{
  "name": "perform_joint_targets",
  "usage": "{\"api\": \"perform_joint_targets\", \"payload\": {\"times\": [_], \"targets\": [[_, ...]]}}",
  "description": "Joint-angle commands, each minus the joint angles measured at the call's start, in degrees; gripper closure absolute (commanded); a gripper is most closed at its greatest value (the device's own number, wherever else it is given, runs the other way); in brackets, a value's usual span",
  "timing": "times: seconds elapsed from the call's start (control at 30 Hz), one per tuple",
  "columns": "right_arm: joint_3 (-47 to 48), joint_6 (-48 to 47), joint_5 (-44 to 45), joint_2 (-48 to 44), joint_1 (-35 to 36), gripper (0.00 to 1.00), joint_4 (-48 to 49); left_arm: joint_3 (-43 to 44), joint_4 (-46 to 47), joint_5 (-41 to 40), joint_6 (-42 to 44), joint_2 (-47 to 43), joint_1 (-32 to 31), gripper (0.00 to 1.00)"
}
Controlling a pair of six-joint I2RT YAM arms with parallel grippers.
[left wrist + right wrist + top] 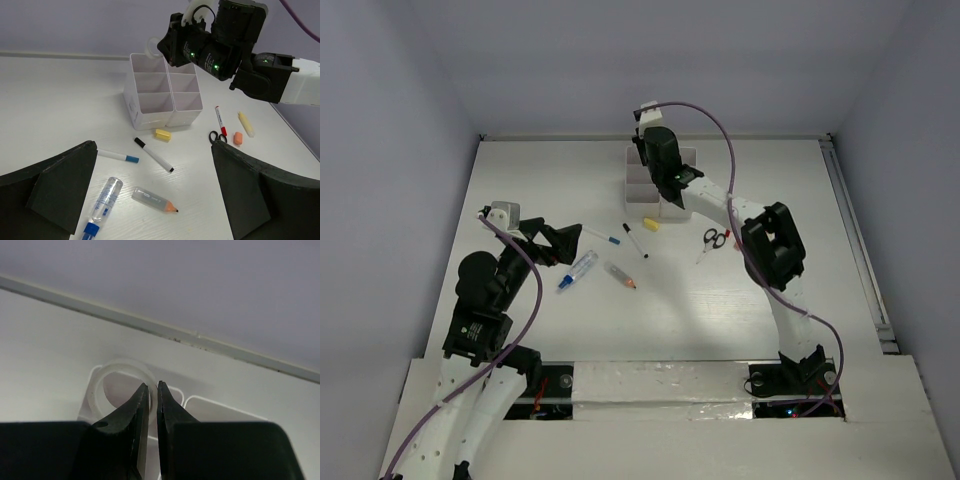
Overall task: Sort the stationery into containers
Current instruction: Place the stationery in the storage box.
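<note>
Tape roll hangs pinched by its rim in the right gripper, above the white tray's far end. Left gripper gapes wide, holding nothing, over scattered pens; print on the blue-capped bottle is too small to read.

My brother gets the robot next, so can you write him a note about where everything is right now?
Left fingers: open, holding nothing, above the near items.
Right fingers: shut on the tape roll, over the tray's far-left corner.
Done: nothing seen inside the tray yet.
Left: drop the tape roll. Then the blue pen, black pen, yellow eraser, bottle and orange-tipped tube in front of the tray, and the scissors, red pen, orange eraser and cream tube to its right.
</note>
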Motion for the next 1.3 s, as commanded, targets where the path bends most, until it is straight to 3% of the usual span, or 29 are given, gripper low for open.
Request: {"api": "perform_joint_targets", "payload": {"times": [0.0, 0.3, 0.97, 1.17, 1.27], "targets": [[1.21, -5.18, 2.41, 0.99, 0.07, 0.97, 9.83, 2.25, 2.28, 0.85, 0.15, -0.22, 0.37, 0.01], [-3.27, -9.40, 2.06, 1.43, 0.07, 0.97, 17.83, 2.25, 2.28, 0.85, 0.15, -0.13, 0.37, 0.01], [-4.68, -10.11, 3.29, 4.33, 0.07, 0.92, 19.86, 2.34, 2.28, 0.76, 0.24, 0.22, 0.37, 0.01], [-5.21, -10.72, 4.08, 4.50, 0.07, 0.84, 20.21, 2.34, 2.28, 0.85, 0.24, 0.22, 0.37, 0.01], [-5.64, -10.90, 4.70, 4.33, 0.07, 0.74, 20.56, 2.34, 2.28, 0.76, 0.24, 0.13, 0.37, 0.01]]}}
